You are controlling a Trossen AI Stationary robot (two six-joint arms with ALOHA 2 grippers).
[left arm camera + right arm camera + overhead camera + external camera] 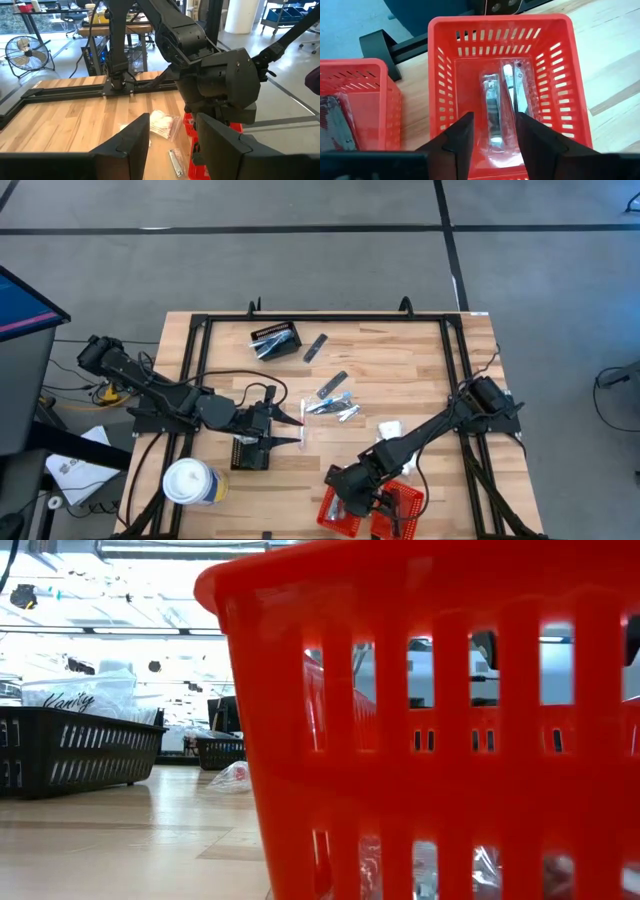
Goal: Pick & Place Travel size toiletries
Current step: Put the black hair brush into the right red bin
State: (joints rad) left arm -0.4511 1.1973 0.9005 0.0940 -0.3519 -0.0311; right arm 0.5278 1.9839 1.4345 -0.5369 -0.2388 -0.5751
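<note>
Overhead, the right gripper [352, 502] hangs over a red basket [335, 518] at the frame's lower middle, while loose silvery toiletries [332, 406] lie mid-table, just right of the left gripper [282, 420], the nearer arm for them.

Down low, the red basket wall [420, 720] fills the right side.

From the left wrist, its fingers [131, 142] stand spread, empty.

From the right wrist, spread fingers [460, 135] hover above a clear-wrapped packet [502, 107] lying in the basket, its long axis running away from the fingers, apparently just released.
</note>
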